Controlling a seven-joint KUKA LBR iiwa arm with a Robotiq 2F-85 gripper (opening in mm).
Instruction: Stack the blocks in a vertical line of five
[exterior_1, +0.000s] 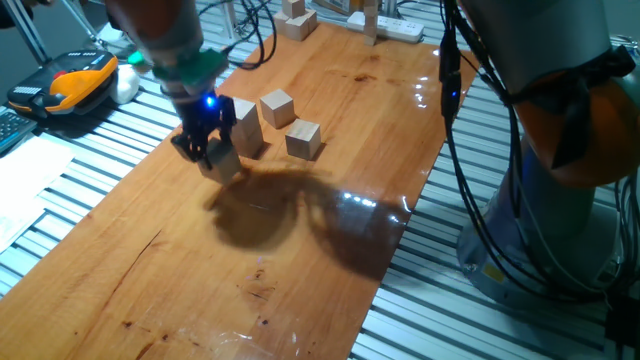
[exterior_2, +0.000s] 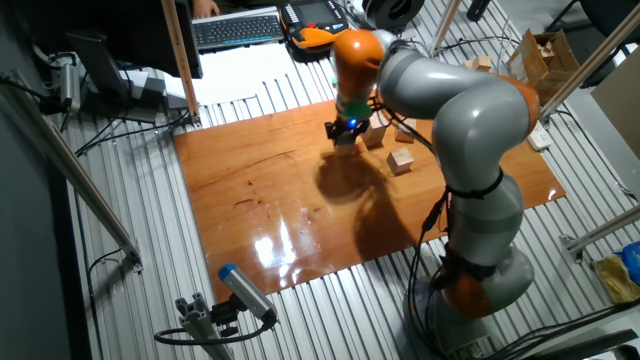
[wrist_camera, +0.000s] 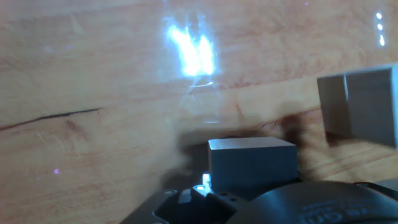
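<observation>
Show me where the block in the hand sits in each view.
One fixed view: the held block is left of centre, between the fingers of the hand, just left of a two-block stack.
The other fixed view: upper centre, under the hand's blue light.
Hand view: bottom centre.
Shared landmark: the wooden table.

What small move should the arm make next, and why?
Probably lift the pincer a little and carry it toward the nearest small light-tan wooden cube. It appears shut on a like cube, low over the wooden table, while two more such cubes lie loose nearby; two others are already stacked.
</observation>
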